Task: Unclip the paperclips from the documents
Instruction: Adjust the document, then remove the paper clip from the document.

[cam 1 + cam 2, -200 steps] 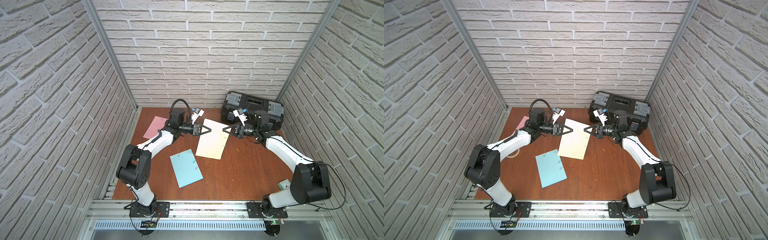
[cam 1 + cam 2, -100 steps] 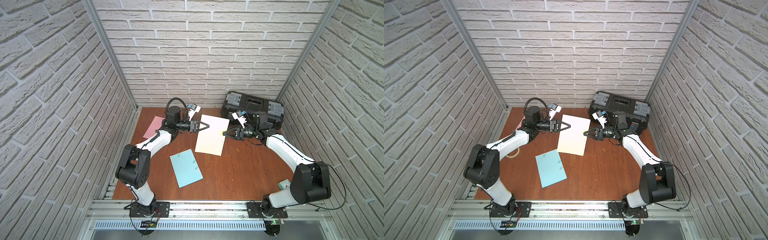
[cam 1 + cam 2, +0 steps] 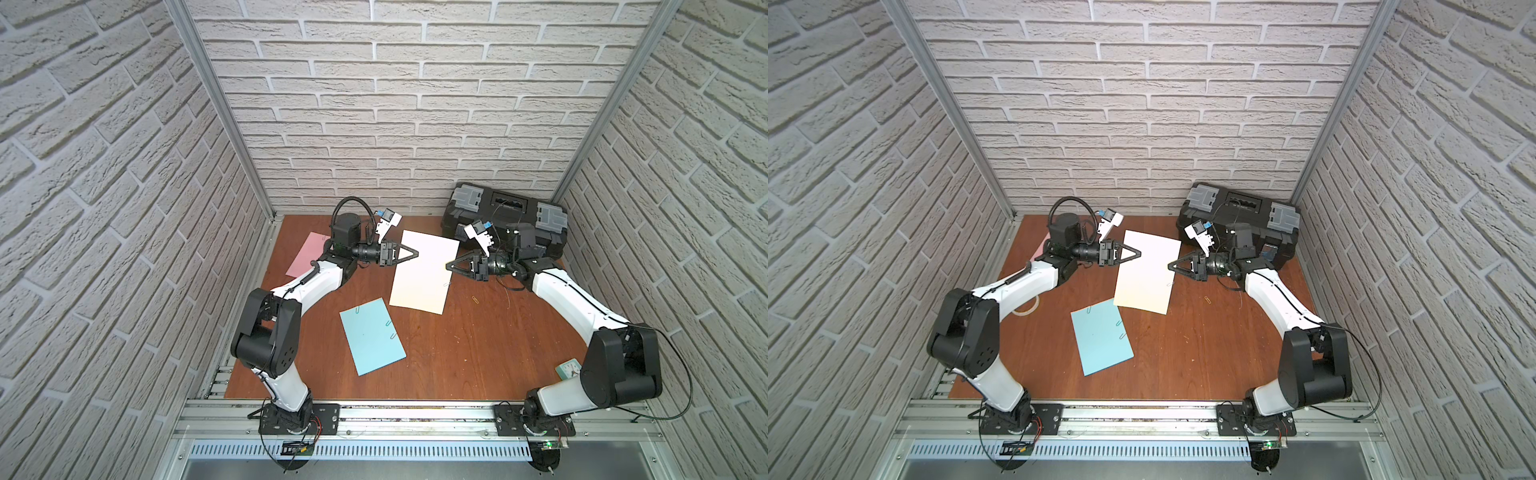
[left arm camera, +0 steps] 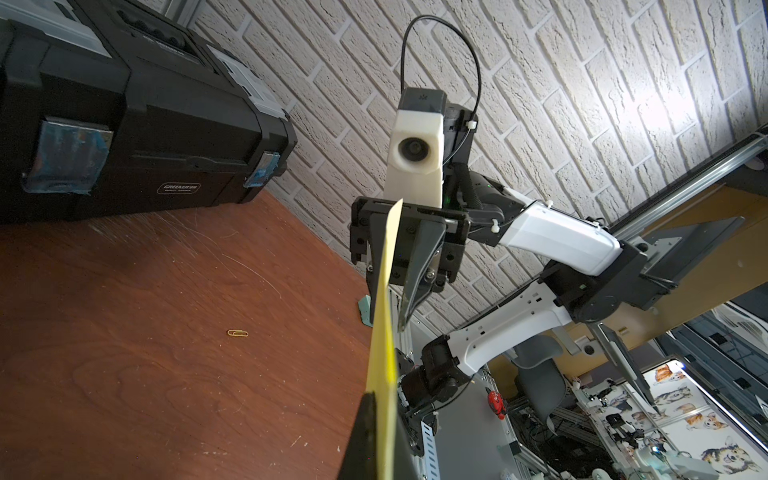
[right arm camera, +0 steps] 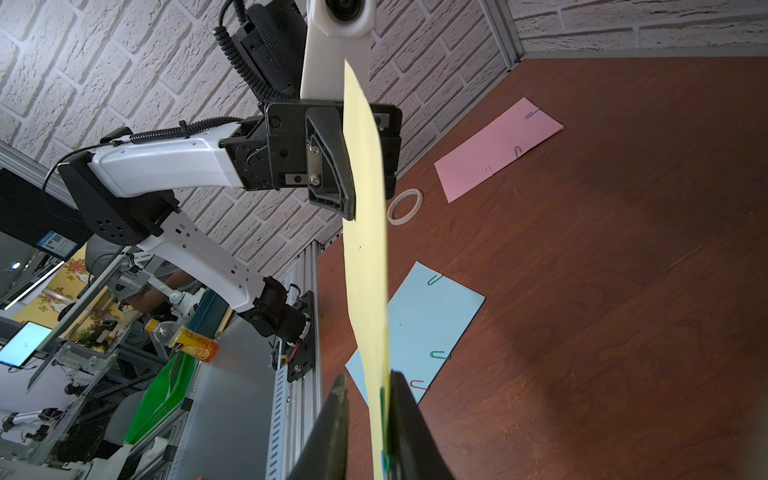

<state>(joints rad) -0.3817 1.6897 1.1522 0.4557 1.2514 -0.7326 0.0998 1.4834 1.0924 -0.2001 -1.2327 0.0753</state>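
Observation:
A yellow document (image 3: 424, 270) (image 3: 1146, 270) hangs edge-up between my arms over the back of the table. My left gripper (image 3: 417, 253) (image 3: 1139, 252) (image 4: 380, 399) is shut on its left edge. My right gripper (image 3: 448, 265) (image 3: 1170, 266) (image 5: 369, 378) straddles the opposite edge with a narrow gap. One finger rests against a green paperclip (image 5: 382, 395) on that edge. A loose gold paperclip (image 3: 474, 299) (image 4: 237, 333) lies on the table. The blue document (image 3: 372, 334) (image 5: 424, 320) and pink document (image 3: 307, 253) (image 5: 498, 153) lie flat, each carrying paperclips.
A black toolbox (image 3: 507, 212) (image 4: 124, 116) stands in the back right corner, close behind my right arm. A tape roll (image 3: 1025, 309) (image 5: 404, 206) lies under my left arm. A small teal clock (image 3: 567, 368) sits by the right arm's base.
The yellow document has shifted slightly toward the back wall with my left gripper. My right gripper slid a little forward along the sheet's right edge, opened, then narrowed again.

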